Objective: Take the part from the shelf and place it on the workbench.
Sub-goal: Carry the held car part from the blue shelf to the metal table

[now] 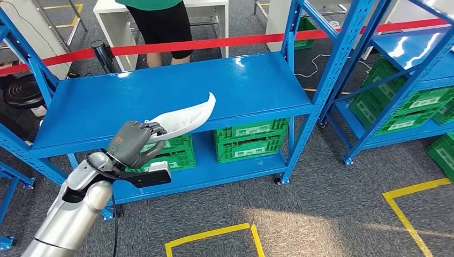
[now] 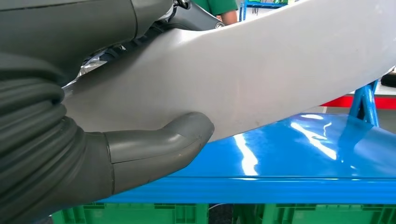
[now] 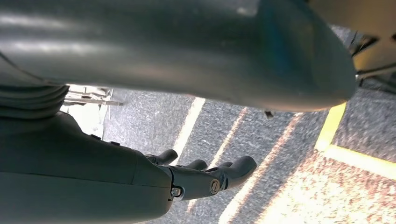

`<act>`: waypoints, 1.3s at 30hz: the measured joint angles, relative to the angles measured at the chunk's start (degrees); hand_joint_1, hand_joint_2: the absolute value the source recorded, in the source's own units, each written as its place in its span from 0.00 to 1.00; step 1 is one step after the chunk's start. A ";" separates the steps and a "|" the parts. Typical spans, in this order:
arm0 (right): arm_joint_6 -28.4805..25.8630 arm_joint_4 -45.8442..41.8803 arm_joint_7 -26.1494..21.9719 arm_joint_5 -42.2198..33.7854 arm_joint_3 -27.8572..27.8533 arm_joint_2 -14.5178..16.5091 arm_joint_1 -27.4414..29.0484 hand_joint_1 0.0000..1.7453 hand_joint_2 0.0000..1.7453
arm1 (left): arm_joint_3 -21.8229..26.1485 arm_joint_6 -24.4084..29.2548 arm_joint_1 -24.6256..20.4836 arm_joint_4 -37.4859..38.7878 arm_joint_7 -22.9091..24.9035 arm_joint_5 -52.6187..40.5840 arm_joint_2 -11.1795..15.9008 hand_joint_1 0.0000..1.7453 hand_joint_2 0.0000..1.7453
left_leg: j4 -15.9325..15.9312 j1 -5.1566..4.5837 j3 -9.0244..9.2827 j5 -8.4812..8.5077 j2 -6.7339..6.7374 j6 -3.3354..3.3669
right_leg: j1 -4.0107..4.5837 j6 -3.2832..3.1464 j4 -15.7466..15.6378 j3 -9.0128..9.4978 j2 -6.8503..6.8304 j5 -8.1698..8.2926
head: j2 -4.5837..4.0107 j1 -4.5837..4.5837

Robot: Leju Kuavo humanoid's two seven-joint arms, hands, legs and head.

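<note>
the left hand [image 1: 133, 143] grips one end of the white part [image 1: 184, 117], fingers clenched around it, holding it over the front edge of the blue shelf [image 1: 160, 91]. the right hand [image 3: 205, 177] hangs released above the floor. next: carry it to the tabletop. no readable writing.

Silver arm [image 1: 75, 206], grey ribbed-cuffed left hand [image 1: 133, 143].

L hand [image 1: 134, 143] gripping; R hand [image 3: 205, 175] prob. open.
</note>
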 joint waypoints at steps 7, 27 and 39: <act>-0.08 0.00 0.28 -0.66 -0.12 -0.01 0.01 0.00 0.00 | 0.07 0.03 -0.67 1.56 -0.08 -0.02 -0.20 1.00 1.00 | 11.83 0.77 -2.07 -7.86 0.01 -1.67 | -0.54 -0.28 -0.05 -3.16 -0.17 2.71 | 0.00 -0.33; -0.19 -0.02 0.26 -0.62 -0.28 -0.05 0.00 0.00 0.00 | 0.07 0.46 -2.52 3.33 -0.25 -0.04 -1.43 1.00 1.00 | -0.23 0.30 -0.11 0.65 0.00 1.06 | -0.17 1.76 0.94 0.73 0.26 -1.69 | 0.00 -0.02; -0.24 -0.02 0.62 -0.50 -0.28 -0.03 -0.06 0.00 0.00 | 0.07 0.50 -2.54 3.68 -0.13 -0.04 -1.17 1.00 1.00 | 8.13 0.86 1.24 -5.63 -0.05 -1.72 | -0.78 0.19 0.16 -4.51 -0.18 3.52 | 0.00 -0.30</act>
